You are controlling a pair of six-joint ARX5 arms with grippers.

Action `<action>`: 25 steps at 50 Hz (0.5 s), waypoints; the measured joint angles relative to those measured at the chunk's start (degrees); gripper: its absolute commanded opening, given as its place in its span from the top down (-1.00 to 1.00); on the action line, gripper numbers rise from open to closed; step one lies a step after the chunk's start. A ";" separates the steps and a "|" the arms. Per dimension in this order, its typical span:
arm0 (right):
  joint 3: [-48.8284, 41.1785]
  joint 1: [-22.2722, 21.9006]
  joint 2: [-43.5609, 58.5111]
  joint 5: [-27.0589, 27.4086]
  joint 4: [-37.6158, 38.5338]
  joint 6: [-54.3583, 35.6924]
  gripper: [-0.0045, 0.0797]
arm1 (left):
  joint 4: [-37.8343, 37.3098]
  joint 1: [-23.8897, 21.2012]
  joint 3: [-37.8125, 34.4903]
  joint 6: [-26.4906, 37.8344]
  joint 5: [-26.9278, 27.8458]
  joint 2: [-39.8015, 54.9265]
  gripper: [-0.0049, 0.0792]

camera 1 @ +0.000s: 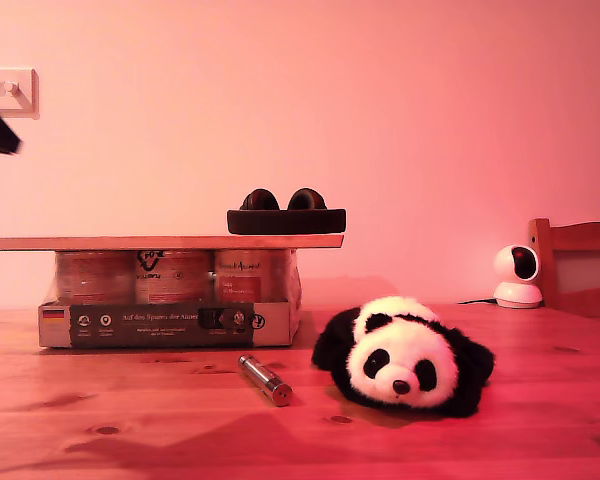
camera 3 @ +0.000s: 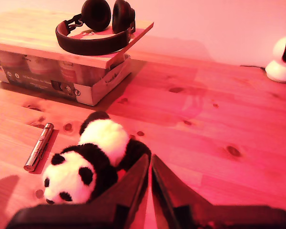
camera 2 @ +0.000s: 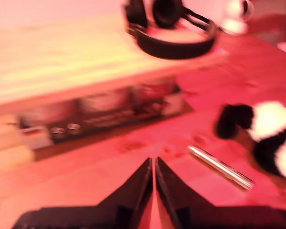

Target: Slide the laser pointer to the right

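One wooden table (camera 1: 540, 420); one plank (camera 1: 160, 242) on one tray of cans (camera 1: 170, 300), can labels too small to read; one plush panda (camera 1: 405, 355); one headphone set (camera 1: 286, 212) on the plank; one small camera (camera 1: 517, 276); one laser pointer (camera 1: 265, 379) lying flat just beside the panda, toward the tray, long axis diagonal, one end toward the tray; my first gripper (camera 2: 155, 164) blurred, my second gripper (camera 3: 150, 162), both jaws pressed together, holding nothing; an arm barely visible at the exterior view's left edge.
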 measured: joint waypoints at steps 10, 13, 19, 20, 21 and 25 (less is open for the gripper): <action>0.00 0.00 -0.15 0.00 3.10 0.00 0.92 | 0.15 1.14 -3.13 -1.77 -1.88 -5.60 0.94; 0.00 0.00 -0.15 0.00 3.19 0.00 0.92 | 0.11 1.14 -4.28 -1.90 -2.89 -7.28 0.94; 0.00 0.00 -0.15 0.00 3.06 0.00 0.92 | -0.09 1.14 -5.20 -2.03 -4.68 -10.69 0.94; 0.00 0.00 -0.15 0.00 2.95 0.00 0.92 | -0.07 1.14 -5.20 -2.03 -4.90 -11.28 0.94; 0.00 0.00 -0.15 0.00 2.80 0.00 0.92 | -0.02 1.14 -5.18 -1.97 -5.16 -11.78 0.94; 0.00 0.00 -0.15 0.00 1.51 -0.02 0.92 | 0.04 1.14 -5.18 -1.90 -5.79 -13.75 0.94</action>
